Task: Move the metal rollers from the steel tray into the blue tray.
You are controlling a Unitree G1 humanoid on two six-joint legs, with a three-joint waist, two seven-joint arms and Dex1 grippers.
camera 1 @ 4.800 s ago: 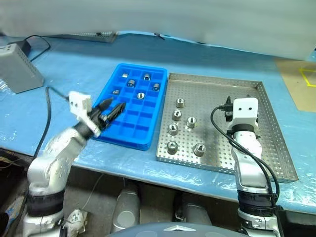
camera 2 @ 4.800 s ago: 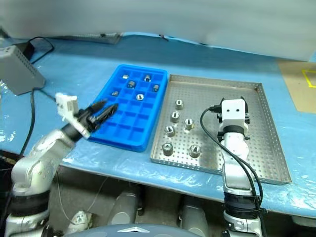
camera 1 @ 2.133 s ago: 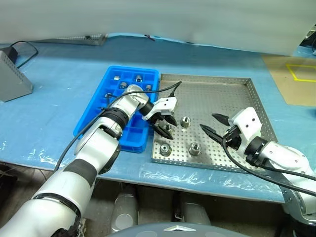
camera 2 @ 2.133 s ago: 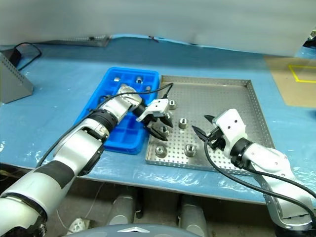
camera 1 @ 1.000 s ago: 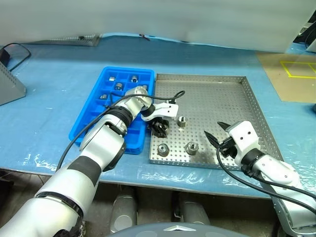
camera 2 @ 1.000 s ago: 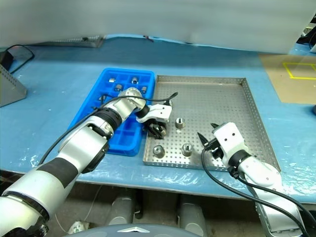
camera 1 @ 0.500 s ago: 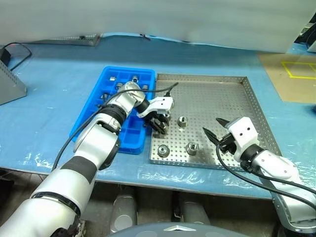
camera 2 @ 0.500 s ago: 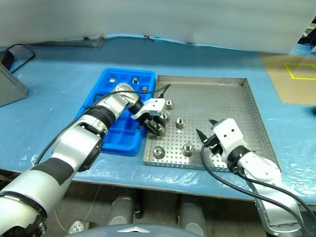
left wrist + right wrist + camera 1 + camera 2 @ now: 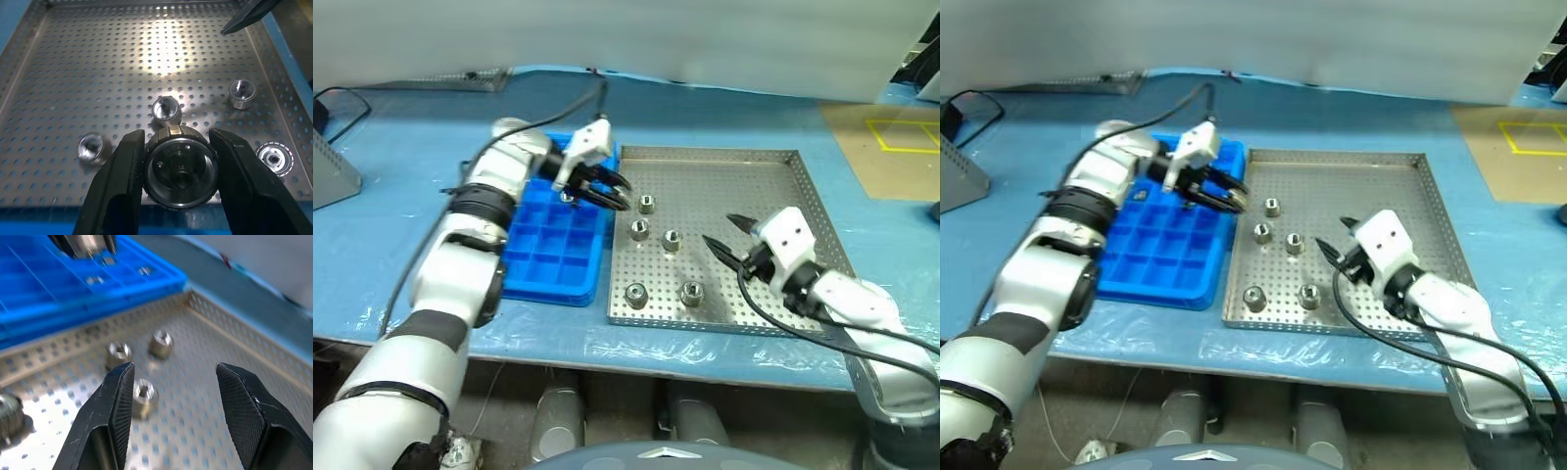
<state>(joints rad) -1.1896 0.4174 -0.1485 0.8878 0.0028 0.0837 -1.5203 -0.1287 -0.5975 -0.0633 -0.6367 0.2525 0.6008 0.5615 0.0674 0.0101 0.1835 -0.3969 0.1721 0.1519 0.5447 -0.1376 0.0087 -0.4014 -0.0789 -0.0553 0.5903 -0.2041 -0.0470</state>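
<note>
Left wrist view: shiny silver metal roller gripped by left hand for transfer to bright blue compartmented plastic tray; right hand open, poised w/o load.

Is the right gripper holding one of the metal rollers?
No, the right gripper has its jaws open with nothing between them, above the steel tray where loose rollers lie.

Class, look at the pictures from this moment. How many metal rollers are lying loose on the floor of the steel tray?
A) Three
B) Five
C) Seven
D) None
B: five metal rollers lie loose on the perforated floor of the steel tray, while a sixth roller is clamped in the left end effector over that tray's edge by the blue tray.
</note>
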